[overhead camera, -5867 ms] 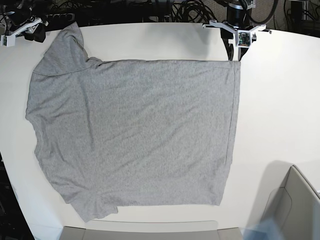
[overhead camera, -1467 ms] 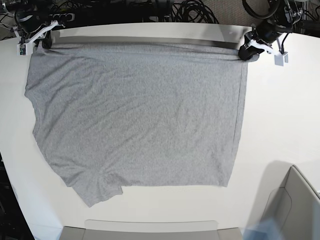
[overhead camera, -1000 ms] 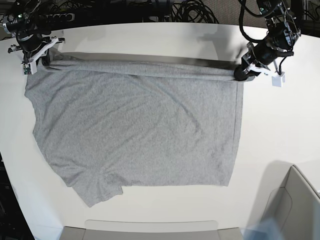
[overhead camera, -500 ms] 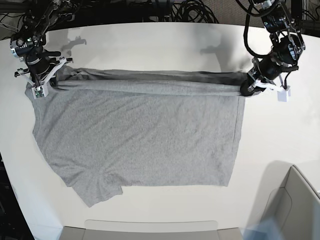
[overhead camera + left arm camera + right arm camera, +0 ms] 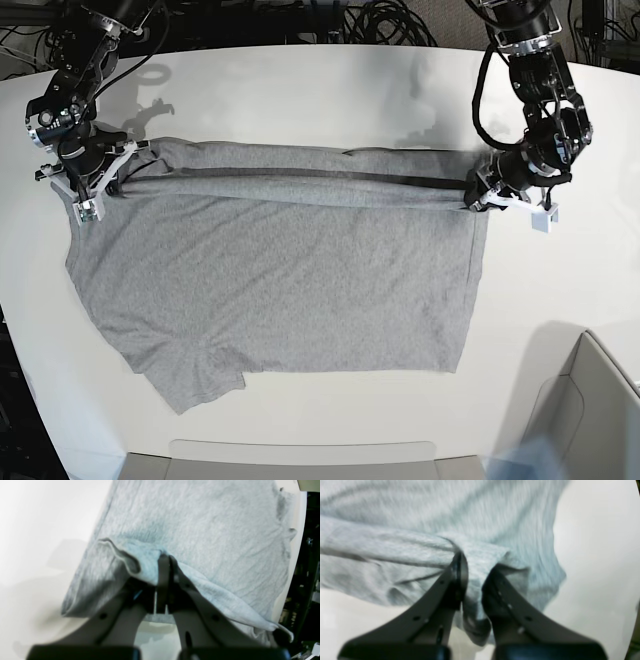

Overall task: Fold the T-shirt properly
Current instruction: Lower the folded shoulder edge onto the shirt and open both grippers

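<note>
Garment, base view: the T-shirt (image 5: pixel 270 270), heather-grey, plain side up, lies spread on the white table (image 5: pixel 560 290), its bulk from centre toward 6 o'clock. Its far edge is raised off the table as a taut roll running from 9 o'clock to 3 o'clock. The right gripper (image 5: pixel 88 180) holds the 9 o'clock end; the left gripper (image 5: pixel 478 197) holds the 3 o'clock end. A grey bin corner (image 5: pixel 590 410) sits at 5 o'clock, clear of the cloth.

Left wrist view: left gripper (image 5: pixel 163 562), jaws pressed together on a bunched fold of the T-shirt (image 5: pixel 200 525) at the hem corner. The hem curls over at 9 o'clock of the fingers; the flat cloth stretches away toward 12 and 1 o'clock.

Right wrist view, blurred: right gripper (image 5: pixel 472 572), jaws clamped on a thick pleat of the T-shirt (image 5: pixel 420 510), with cloth hanging down between them toward 6 o'clock. Bare table shows at 3 o'clock.

Step in hand, as judged: first lengthwise fold, with the far edge being carried over the body toward the near edge.

Next move, as judged: both arms need to travel together toward 6 o'clock, keeping the edge taut and level, then lay it straight over the lower cloth before letting go. Uneven travel would skew the fold line.
</note>
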### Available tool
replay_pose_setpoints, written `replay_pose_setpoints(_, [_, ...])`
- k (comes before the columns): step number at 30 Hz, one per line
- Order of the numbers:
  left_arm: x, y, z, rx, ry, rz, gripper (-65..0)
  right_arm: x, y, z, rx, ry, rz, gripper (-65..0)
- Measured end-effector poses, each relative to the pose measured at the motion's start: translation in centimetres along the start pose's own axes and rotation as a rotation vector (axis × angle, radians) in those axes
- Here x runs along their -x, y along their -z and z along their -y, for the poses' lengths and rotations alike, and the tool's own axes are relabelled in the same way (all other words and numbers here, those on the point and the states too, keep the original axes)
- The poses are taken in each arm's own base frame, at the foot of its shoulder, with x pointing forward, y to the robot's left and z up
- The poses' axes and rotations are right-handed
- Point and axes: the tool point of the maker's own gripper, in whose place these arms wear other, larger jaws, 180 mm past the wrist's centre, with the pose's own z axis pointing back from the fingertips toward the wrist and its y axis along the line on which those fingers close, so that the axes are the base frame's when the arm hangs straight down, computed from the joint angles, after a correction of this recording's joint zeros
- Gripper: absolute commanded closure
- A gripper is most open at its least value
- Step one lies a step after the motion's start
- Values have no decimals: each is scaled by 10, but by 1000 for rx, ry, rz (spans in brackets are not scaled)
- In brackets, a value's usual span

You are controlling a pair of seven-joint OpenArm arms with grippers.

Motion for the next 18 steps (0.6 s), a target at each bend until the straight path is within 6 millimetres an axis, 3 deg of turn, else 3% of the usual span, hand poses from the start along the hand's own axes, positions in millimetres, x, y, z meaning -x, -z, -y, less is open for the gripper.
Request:
replay_pose_setpoints(8, [-19,3,15,33,5,33,0,-24,21,10,20,-89,-8,0])
replay_pose_setpoints(13, [-16,22,4,20,-61,-17,0,-37,31,17,16,-81,-2,0])
replay_pose_setpoints(18, [-27,23,2,-6,-41,25,0,-47,39,15,1,-130,-7,0])
